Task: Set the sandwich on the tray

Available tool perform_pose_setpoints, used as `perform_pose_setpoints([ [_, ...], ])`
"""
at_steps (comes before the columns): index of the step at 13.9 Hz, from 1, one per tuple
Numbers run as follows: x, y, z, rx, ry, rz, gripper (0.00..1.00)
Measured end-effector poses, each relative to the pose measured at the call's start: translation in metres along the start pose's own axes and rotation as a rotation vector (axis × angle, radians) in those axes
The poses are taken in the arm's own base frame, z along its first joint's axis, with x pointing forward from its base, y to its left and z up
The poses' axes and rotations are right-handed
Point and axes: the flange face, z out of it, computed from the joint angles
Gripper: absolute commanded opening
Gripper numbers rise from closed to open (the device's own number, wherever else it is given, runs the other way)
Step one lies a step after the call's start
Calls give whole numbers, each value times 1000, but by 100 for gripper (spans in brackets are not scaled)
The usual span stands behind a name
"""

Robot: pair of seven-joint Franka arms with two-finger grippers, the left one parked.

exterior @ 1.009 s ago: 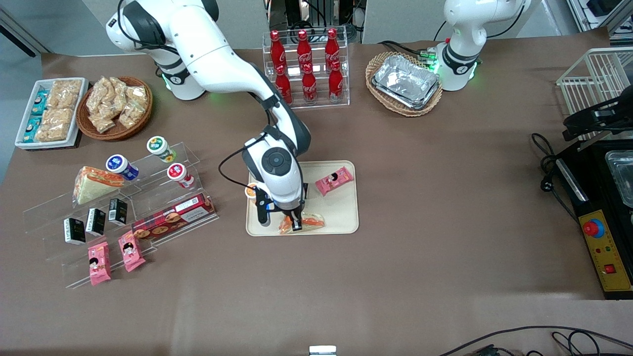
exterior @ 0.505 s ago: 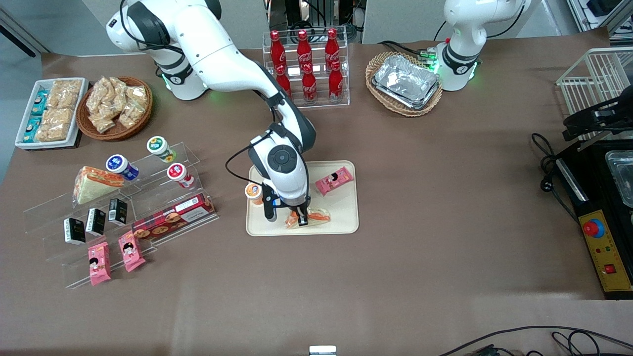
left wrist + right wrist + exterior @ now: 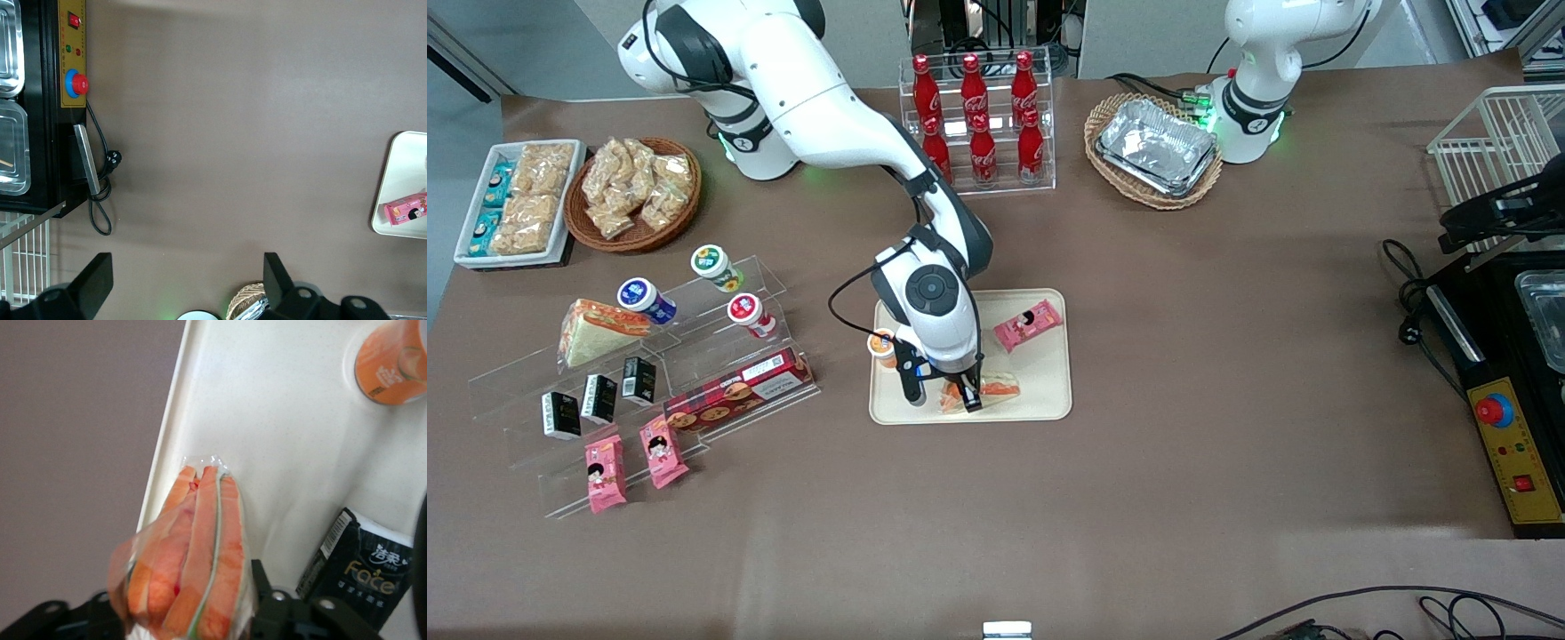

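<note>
Right, front view first: the right arm's gripper [image 3: 960, 397] hangs over the cream tray [image 3: 1049, 378], at the tray's edge nearest the front camera. Its fingers are opening around the wrapped sandwich [image 3: 992, 389], which pokes out sideways from between them, low over the tray; contact with the tray surface can't be told from this view. A pink snack pack [image 3: 1029, 324] lies on the tray farther from the camera than the sandwich. A small orange cup [image 3: 883, 345] sits at the tray's edge toward the working arm's end. A second sandwich [image 3: 596, 330] rests on the clear acrylic shelf [image 3: 694, 373] toward the working arm's end of the table, well apart from the tray.

Left wrist view: only a corner of the tray [image 3: 400, 187] shows, with the pink snack pack [image 3: 405, 209] on it. No sandwich or right gripper visible here.

Right wrist view: close-up the front view lacks. The sandwich [image 3: 190, 560] shows its orange filling layers and a thin green line through clear wrap, between the dark fingers [image 3: 267, 603], tip pointing toward the tray's rim [image 3: 167, 453]. The orange cup [image 3: 393, 360] stands on the tray. A black packet [image 3: 360, 567] lies beside the sandwich, hidden under the arm in the front view.
</note>
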Motion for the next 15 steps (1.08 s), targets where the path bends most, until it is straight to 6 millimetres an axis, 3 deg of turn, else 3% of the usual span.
perform_pose_setpoints([
  [2,-2,-1,-3,7,-3,-17,100],
  [4,-4,-11,-22,38,-16,-19,100],
  [6,3,-24,-64,53,-27,-24,100],
  [8,21,-34,-126,45,-43,-78,100],
  [11,79,-41,-205,12,-38,-308,100],
  [13,130,-43,-234,-23,19,-528,100],
  [15,181,-44,-252,-59,54,-741,100],
])
